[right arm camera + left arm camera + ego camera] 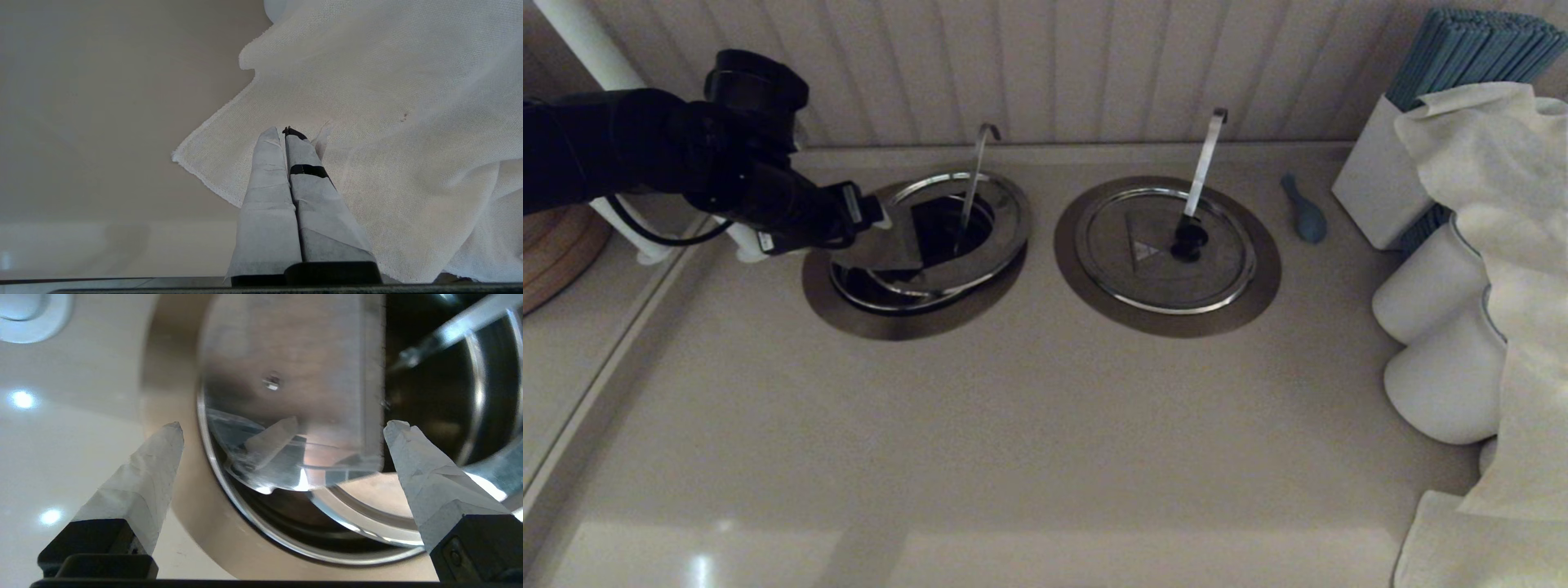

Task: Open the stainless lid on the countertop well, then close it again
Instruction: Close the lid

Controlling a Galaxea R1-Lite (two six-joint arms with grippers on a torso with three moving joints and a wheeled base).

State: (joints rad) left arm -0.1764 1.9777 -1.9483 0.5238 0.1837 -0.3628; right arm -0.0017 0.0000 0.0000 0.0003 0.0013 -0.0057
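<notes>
Left claw [282, 433]: spread wide, empty, straddling the stainless lid [290, 388] flap, raised. Advice: lower it gently, avoiding ladle handle [974, 184]. Right claw [286, 136]: pressed together, idle.

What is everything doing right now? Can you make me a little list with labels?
left gripper: open, fingers either side of the raised flap, not touching it
stainless lid: flap tipped up, so it is open
countertop well: dark inside, thin hooked ladle handle sticking out
twin lid: flat and shut, black knob on top
right gripper: shut, parked over a white cloth
</notes>
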